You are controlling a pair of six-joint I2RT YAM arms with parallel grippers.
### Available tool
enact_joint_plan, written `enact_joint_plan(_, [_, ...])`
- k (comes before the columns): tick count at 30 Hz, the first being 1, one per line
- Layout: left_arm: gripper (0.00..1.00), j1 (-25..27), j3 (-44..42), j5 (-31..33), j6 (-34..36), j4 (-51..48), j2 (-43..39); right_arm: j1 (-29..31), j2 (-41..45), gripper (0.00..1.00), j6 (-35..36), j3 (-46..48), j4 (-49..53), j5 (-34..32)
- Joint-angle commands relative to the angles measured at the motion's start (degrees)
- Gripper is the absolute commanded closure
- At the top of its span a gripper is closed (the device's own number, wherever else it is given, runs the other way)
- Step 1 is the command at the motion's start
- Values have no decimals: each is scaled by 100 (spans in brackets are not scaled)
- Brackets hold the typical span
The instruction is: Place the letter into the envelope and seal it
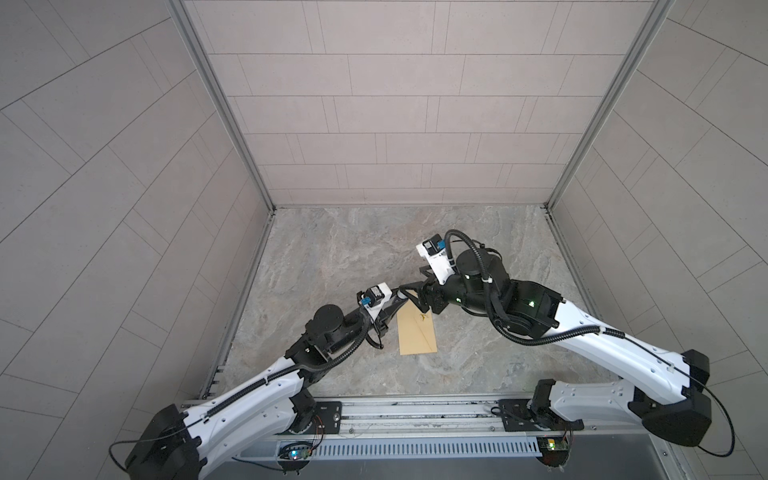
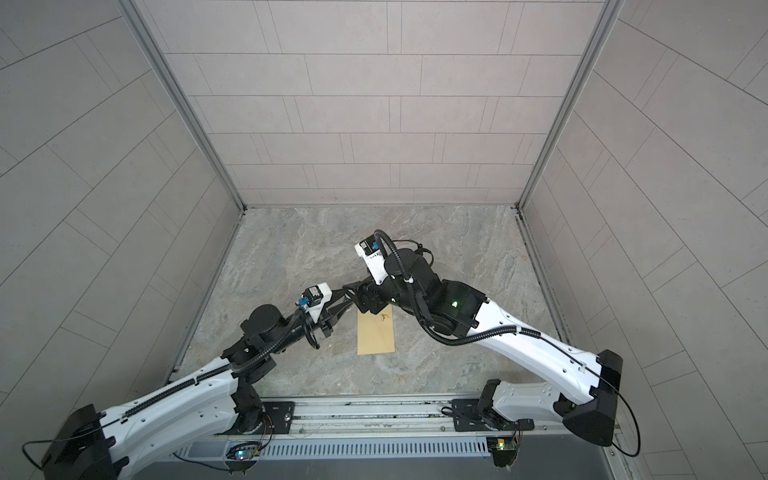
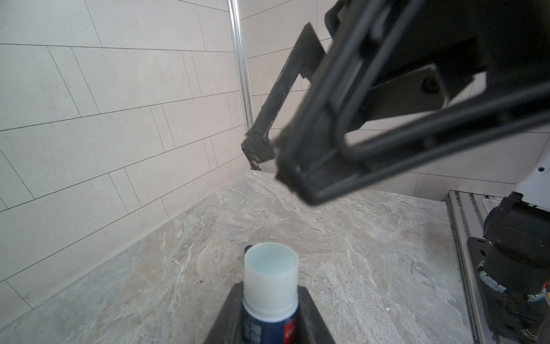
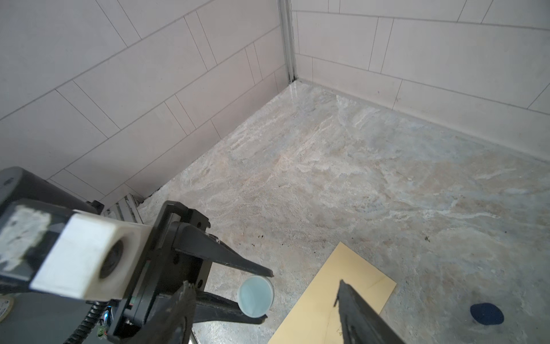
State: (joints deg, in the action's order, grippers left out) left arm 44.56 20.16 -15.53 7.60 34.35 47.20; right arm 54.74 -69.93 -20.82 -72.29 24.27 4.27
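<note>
Right wrist view: glue stick (image 4: 256, 296) near envelope (image 4: 321, 297), dark cap (image 4: 487, 313) nearby.

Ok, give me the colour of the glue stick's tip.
Glue stick: pale blue tip, clearest in the right wrist view.

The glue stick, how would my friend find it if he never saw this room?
Start at the marbled grey table, where a mustard-tan envelope lies flat near the middle. By the envelope's far end, the left gripper is shut on the glue stick. It is the only round tube there: dark blue body, white collar, pale blue glue at its uncapped tip.
</note>
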Motion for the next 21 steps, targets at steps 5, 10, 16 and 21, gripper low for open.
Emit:
enact_joint_plan(5, [100, 35, 190, 120, 40, 28, -125, 182, -431, 34, -220, -386, 617, -278])
enact_joint_plan(10, [100, 44, 190, 135, 23, 11, -145, 229, -593, 44, -315, -443, 574, -232])
enact_joint_plan(16, [100, 52, 199, 152, 25, 8, -150, 247, -751, 52, -358, -523, 649, -234])
enact_joint_plan(21, [100, 49, 199, 139, 15, 8, -140, 256, -837, 57, -388, -539, 594, -162])
